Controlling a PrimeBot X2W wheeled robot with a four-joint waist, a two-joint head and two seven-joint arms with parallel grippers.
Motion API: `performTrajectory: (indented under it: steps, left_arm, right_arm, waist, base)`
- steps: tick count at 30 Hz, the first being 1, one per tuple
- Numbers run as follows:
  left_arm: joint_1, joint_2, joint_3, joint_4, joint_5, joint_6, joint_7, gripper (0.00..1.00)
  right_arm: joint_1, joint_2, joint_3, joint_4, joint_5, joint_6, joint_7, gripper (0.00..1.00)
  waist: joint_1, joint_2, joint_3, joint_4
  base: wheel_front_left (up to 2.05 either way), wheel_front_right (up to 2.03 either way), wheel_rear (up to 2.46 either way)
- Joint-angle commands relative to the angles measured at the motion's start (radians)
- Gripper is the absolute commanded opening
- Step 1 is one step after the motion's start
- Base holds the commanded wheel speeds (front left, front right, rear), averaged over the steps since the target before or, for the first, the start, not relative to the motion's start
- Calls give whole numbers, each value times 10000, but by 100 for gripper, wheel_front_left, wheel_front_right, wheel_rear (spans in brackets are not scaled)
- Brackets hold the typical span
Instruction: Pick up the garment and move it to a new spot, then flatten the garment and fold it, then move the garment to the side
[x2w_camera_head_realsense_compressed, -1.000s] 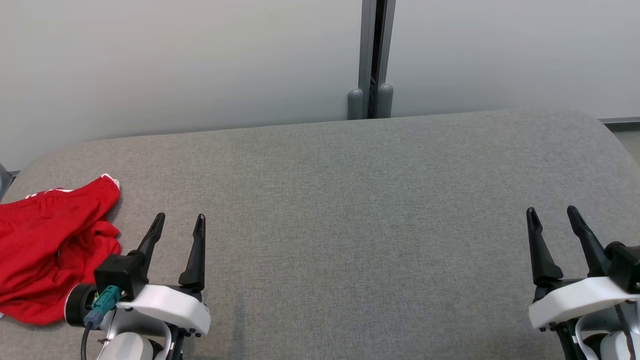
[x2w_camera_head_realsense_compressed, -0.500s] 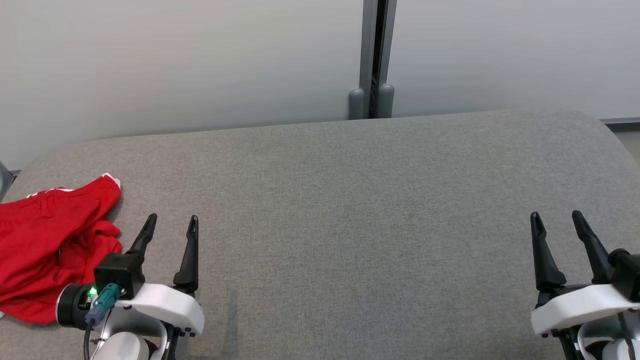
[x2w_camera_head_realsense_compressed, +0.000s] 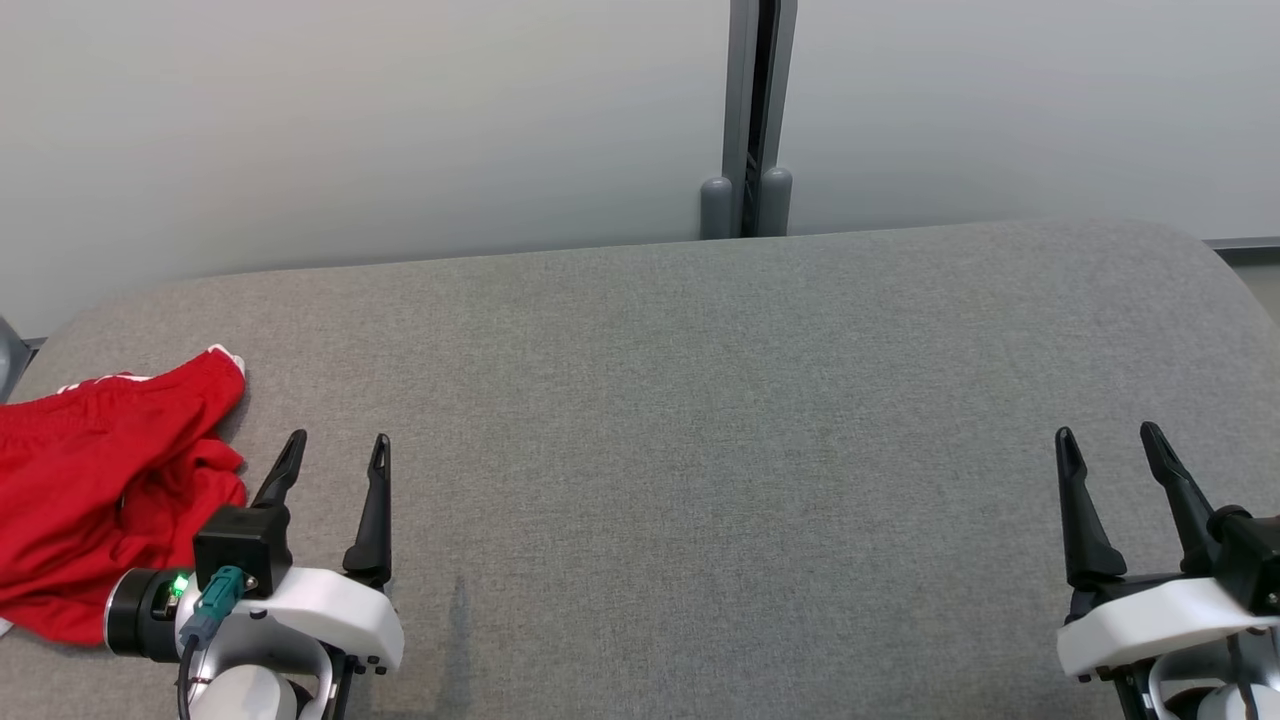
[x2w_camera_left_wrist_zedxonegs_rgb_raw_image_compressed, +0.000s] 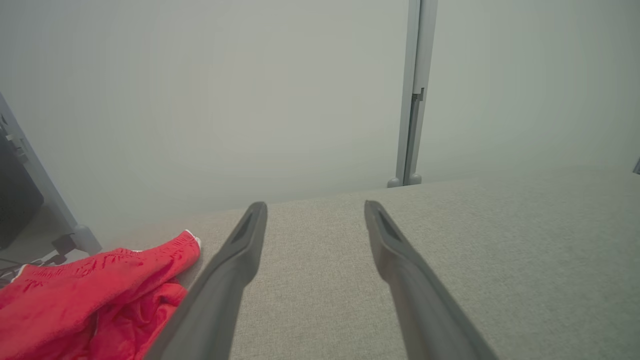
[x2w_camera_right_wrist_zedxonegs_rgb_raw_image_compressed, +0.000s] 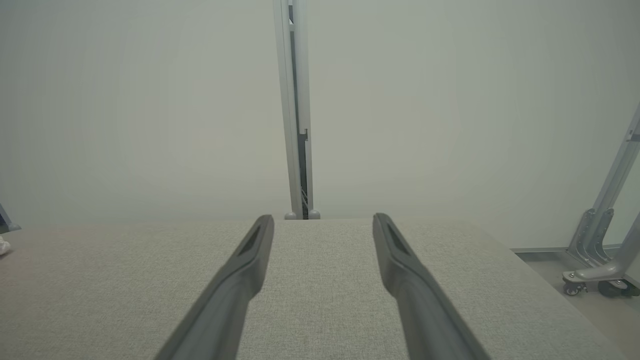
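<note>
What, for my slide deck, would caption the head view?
Red garment crumpled on grey table beside open left gripper; right gripper open, apart.

Head view: high, facing forward-down across grey table (x2w_camera_head_realsense_compressed: 700, 400) to pale wall (x2w_camera_head_realsense_compressed: 350, 130). Left wrist view: low, close over table, sighting along left gripper (x2w_camera_left_wrist_zedxonegs_rgb_raw_image_compressed: 315, 206). Right wrist view: likewise along right gripper (x2w_camera_right_wrist_zedxonegs_rgb_raw_image_compressed: 322, 218). All three share grey post (x2w_camera_head_realsense_compressed: 740, 100), table far edge.

Just left of the left gripper (x2w_camera_head_realsense_compressed: 338, 440), the crumpled red garment (x2w_camera_head_realsense_compressed: 90, 480) runs off the picture's edge. Its near corner is hidden behind that gripper's wrist, and its bunched folds conceal most of its surface. Far left of the right gripper (x2w_camera_right_wrist_zedxonegs_rgb_raw_image_compressed: 322, 217), a white scrap (x2w_camera_right_wrist_zedxonegs_rgb_raw_image_compressed: 3, 246) at the frame's edge is too small to identify.
</note>
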Motion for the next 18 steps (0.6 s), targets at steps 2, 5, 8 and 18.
performTrajectory:
  steps: [2, 5, 8, 18]
  left_arm:
    - [24, 27, 3, 1, -68, 40, 22, 100]
    - [22, 35, -11, 16, -132, 27, 39, 100]
    - [-79, 38, -91, 14, -78, 8, 48, 100]
    - [-301, 66, 3, -3, -256, 106, -42, 100]
  right_arm:
    - [133, -8, -54, -23, 120, 18, -38, 100]
    - [119, -2, -81, -20, 192, 17, -28, 100]
    - [133, 2, -124, -45, 209, 17, -21, 100]
    - [199, 1, 50, -442, 352, 17, 102, 100]
  waist:
    - [0, -1, 5, 22]
    - [0, -1, 17, 68]
    - [0, -1, 29, 202]
    - [0, -1, 64, 1370]
  base:
    - [0, 0, 0]
    - [0, 0, 0]
    - [0, 0, 0]
    - [0, 0, 0]
